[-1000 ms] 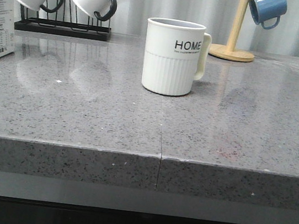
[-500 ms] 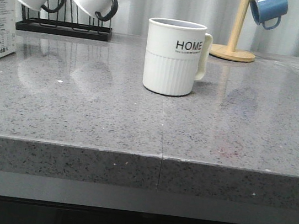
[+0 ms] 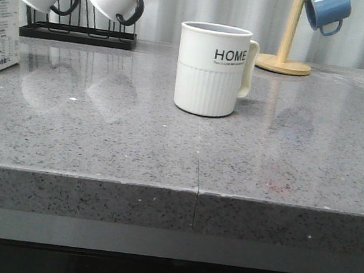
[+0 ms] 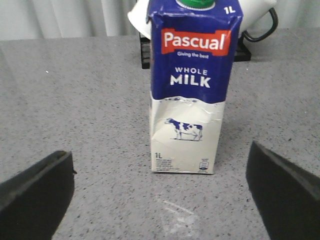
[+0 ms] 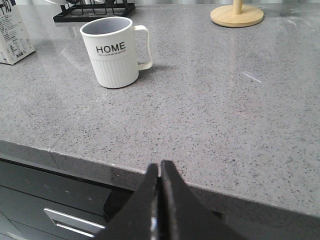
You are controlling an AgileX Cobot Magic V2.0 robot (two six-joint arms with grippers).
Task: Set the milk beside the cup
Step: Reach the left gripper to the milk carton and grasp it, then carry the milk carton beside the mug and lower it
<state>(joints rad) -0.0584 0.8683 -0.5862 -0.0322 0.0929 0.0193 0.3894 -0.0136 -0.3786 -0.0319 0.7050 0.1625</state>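
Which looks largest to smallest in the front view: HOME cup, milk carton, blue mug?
1. HOME cup, nearest and fully visible.
2. Milk carton, cropped by the frame, so its rank is unsure.
3. Blue mug, farthest back.

- The grey speckled stone counter (image 3: 100, 138) is shiny, with a thin seam down its middle.
- A big cream mug with "HOME" in black letters (image 3: 212, 69) stands on it near the middle.
- A tall white and blue milk carton (image 3: 1, 16) stands at the far left, well apart from the mug.
- A black wire rack (image 3: 78, 33) sits at the back.
- A round wooden stand base (image 3: 283, 64) sits at the back right.
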